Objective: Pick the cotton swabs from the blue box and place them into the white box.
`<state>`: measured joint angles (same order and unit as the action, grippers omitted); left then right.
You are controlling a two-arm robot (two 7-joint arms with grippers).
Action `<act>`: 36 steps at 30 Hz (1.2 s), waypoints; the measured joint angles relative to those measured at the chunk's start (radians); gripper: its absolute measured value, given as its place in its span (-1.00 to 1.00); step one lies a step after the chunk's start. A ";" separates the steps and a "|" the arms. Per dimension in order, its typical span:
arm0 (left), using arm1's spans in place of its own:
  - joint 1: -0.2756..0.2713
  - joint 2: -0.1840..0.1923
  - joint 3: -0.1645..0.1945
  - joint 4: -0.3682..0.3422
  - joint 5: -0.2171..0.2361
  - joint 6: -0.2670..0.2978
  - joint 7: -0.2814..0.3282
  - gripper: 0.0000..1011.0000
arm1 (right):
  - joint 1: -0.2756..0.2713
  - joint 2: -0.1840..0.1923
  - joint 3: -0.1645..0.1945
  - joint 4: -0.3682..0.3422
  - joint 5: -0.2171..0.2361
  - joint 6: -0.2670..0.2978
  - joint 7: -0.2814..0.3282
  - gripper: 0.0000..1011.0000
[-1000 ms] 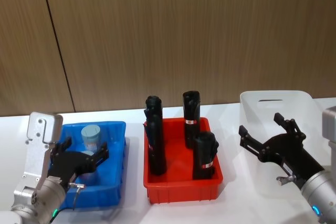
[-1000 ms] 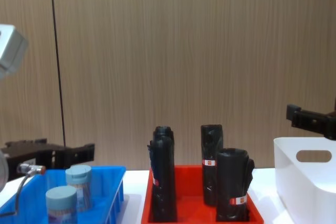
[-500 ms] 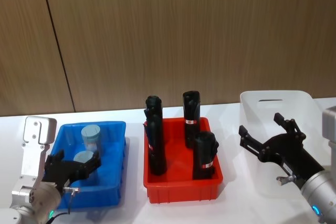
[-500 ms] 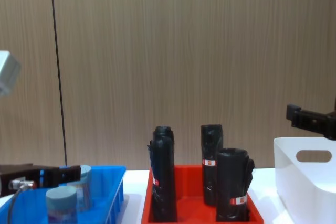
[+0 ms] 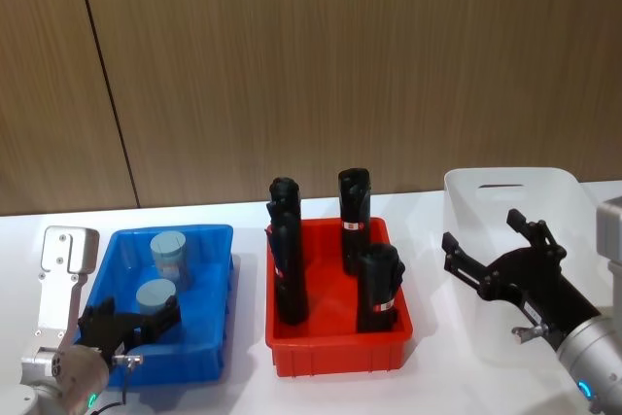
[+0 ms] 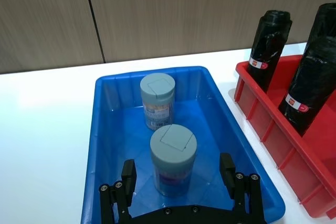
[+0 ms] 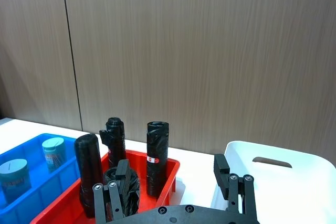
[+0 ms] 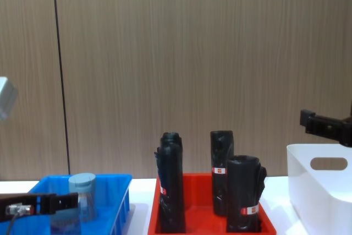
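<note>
The job stands at its first pick. The left gripper (image 6: 177, 174) is low in the blue box (image 6: 212, 124), its fingers (image 6: 128, 174) spread wide and released, 1 on each side of the nearer swab jar (image 6: 173, 156). As far as I can tell they are not touching it.

The next move, I'd judge, calls for the fingers to close evenly on the jar below its lid. Then comes a straight lift over the low wall and a carry towards 3 o'clock, high enough to pass the black rolls (image 5: 379, 289).

The blue box sits at 9 o'clock on the surface (image 5: 248, 386) and holds both jars upright. The second jar (image 6: 157, 100) is at 12 o'clock from the first, close by but apart. The red tray (image 5: 335, 352) in the middle holds 4 rolls on end. The white box (image 5: 505, 180) is at 3 o'clock. The right gripper (image 5: 481, 230) hangs by its near-left side with its fingers also spread and holding nothing.
</note>
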<state>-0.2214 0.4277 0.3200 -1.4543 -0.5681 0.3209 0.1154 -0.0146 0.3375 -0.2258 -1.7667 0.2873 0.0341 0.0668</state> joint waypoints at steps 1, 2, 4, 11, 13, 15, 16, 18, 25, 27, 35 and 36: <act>-0.002 -0.002 0.000 0.006 -0.001 0.001 -0.002 0.99 | 0.000 0.000 0.000 0.000 0.000 0.000 0.000 0.98; -0.006 -0.004 -0.001 0.015 -0.003 0.004 -0.006 0.99 | 0.000 0.000 0.000 0.000 0.000 0.000 0.000 0.98; -0.010 -0.006 -0.002 0.024 -0.005 0.005 -0.012 0.99 | 0.000 0.000 0.000 0.000 0.000 0.000 0.000 0.98; -0.030 -0.016 -0.005 0.065 -0.007 0.010 -0.042 0.99 | 0.000 0.000 0.000 0.000 0.000 0.000 0.000 0.98; -0.037 -0.019 -0.006 0.078 -0.006 0.010 -0.053 0.99 | 0.000 0.000 0.000 0.000 0.000 0.000 0.000 0.98; -0.045 -0.022 -0.007 0.093 -0.003 0.011 -0.064 0.99 | 0.000 0.000 0.000 0.000 0.000 0.000 0.000 0.98; -0.048 -0.023 -0.007 0.096 -0.002 0.012 -0.066 0.99 | 0.000 0.000 0.000 0.000 0.000 0.000 0.000 0.98; -0.057 -0.027 -0.008 0.111 0.003 0.012 -0.077 0.99 | 0.000 0.000 0.000 0.000 0.000 0.000 0.000 0.98; -0.083 -0.037 -0.009 0.153 0.019 0.015 -0.112 0.99 | 0.000 0.000 0.000 0.000 0.000 0.000 0.000 0.98; -0.090 -0.040 -0.010 0.163 0.024 0.016 -0.119 0.99 | 0.000 0.000 0.000 0.000 0.000 0.000 0.000 0.98; -0.129 -0.054 -0.009 0.220 0.056 0.022 -0.160 0.99 | 0.000 0.000 0.000 0.000 0.000 0.000 0.000 0.98; -0.132 -0.055 -0.009 0.225 0.060 0.022 -0.164 0.99 | 0.000 0.000 0.000 0.000 0.000 0.000 0.000 0.98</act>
<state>-0.3536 0.3723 0.3109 -1.2290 -0.5086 0.3429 -0.0486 -0.0146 0.3375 -0.2258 -1.7667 0.2873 0.0341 0.0668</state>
